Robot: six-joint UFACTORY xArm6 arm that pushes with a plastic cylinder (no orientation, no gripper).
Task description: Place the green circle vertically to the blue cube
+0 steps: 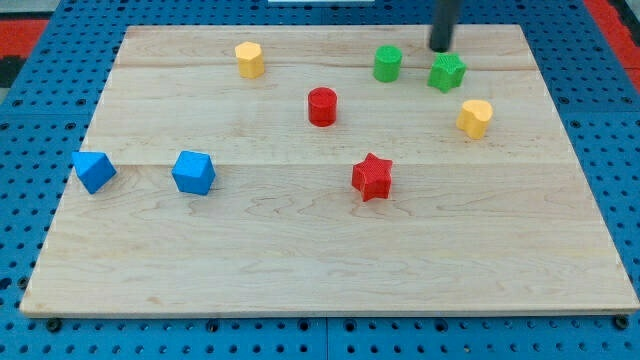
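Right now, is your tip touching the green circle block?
Apart. The camera view shows my tip above and right of the green circle block, with bare wooden board between them.

I see a pale wooden board [330,270] carrying a green circle [388,64], green star [447,72], two yellow blocks [249,60] [475,118], red cylinder [322,107], red star [372,177] and two blue blocks [193,172] [94,171] at the view's left

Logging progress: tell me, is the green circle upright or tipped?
Upright: the green circle stands on its flat end, round top up, left of my tip.
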